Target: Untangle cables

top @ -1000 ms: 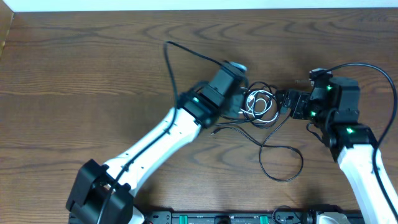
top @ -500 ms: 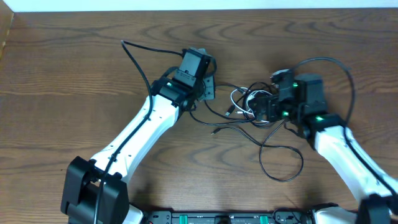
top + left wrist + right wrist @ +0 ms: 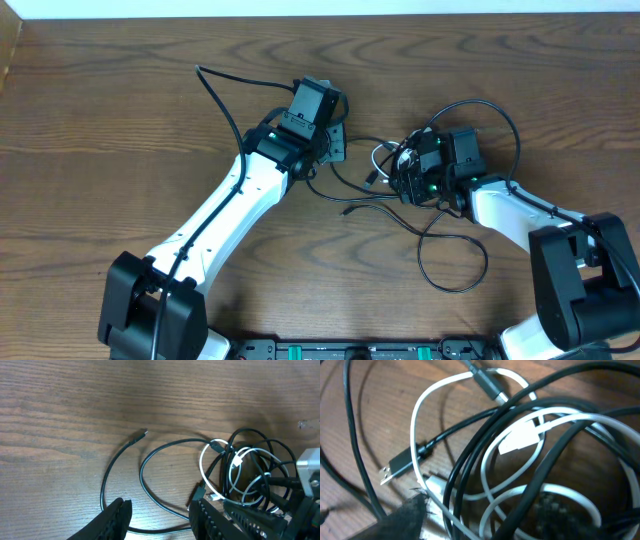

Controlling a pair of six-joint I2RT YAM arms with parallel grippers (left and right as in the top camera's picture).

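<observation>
The table (image 3: 120, 100) is dark wood with a strong grain, and it fills all three views. The left end effector (image 3: 160, 506) hangs low over it with its two fingers standing moderately apart, and nothing is pinched between them. Just ahead of its fingers a thin black cable (image 3: 106, 480) curves across the wood and ends in a small plug (image 3: 139, 436) lying flat. Beside it a second black strand (image 3: 144, 467) bends round in an open loop and runs into the knot.

The right end effector (image 3: 403, 173) sits right on top of the tangled cables (image 3: 250, 477), near the middle of the table and a little to the right of the left end effector. Its wrist camera is so close that its two dark fingertips show only as blurs along the bottom, one at the lower left and one right of centre. I cannot tell whether its jaws are open, closed or gripping a strand.

The knot itself is several black cords wound through the loops of a white cable (image 3: 201, 465). A white plug end (image 3: 517, 440) lies in the middle of it. A black USB plug (image 3: 400, 465) pokes out on one side with its metal tip bare.

Further out, one black cable leaves the knot and trails toward the robot's base in a loose loop (image 3: 455, 270), lying flat and apart from the rest.
</observation>
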